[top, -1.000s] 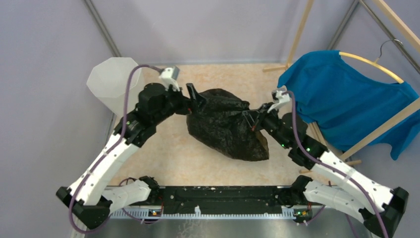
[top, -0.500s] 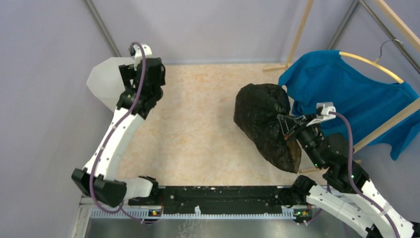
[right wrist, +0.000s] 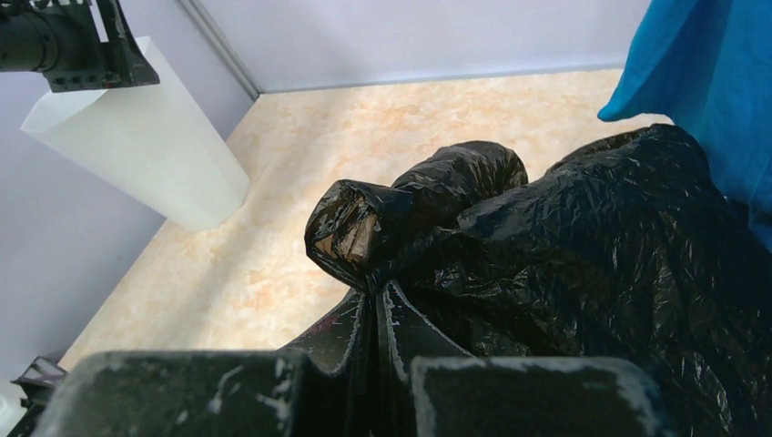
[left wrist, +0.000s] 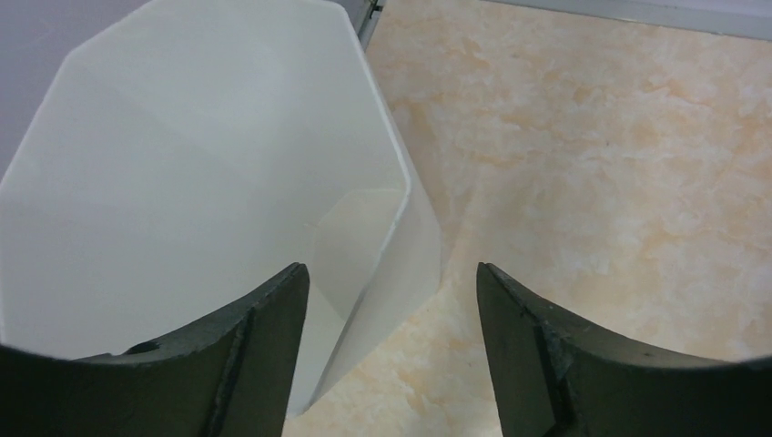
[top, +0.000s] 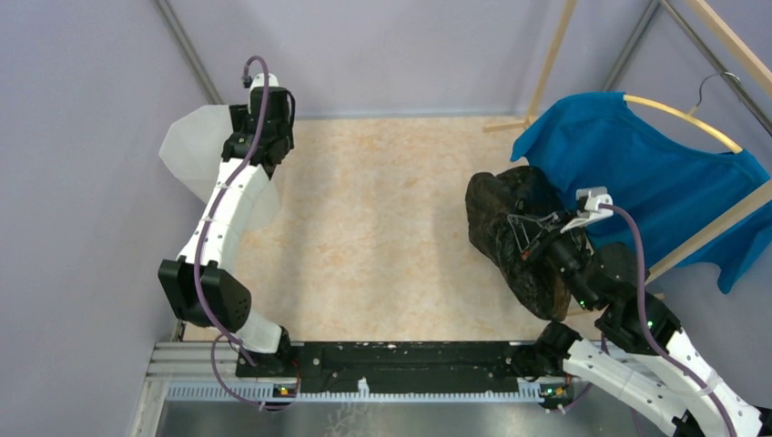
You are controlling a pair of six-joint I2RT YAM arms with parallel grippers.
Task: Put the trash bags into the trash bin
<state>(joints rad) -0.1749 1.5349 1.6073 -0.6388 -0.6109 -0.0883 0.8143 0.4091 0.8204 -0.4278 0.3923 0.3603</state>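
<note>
Right wrist view: my right gripper is pinched tight on a twisted fold of the black trash bag, whose glossy bulk swells just beyond the fingers. A blue T-shirt hangs on the bag's side away from the trash bin. The bag is well apart from the bin, across the marbled table. Above the bin's rim hangs my left gripper, fingers spread, holding nothing.
</note>
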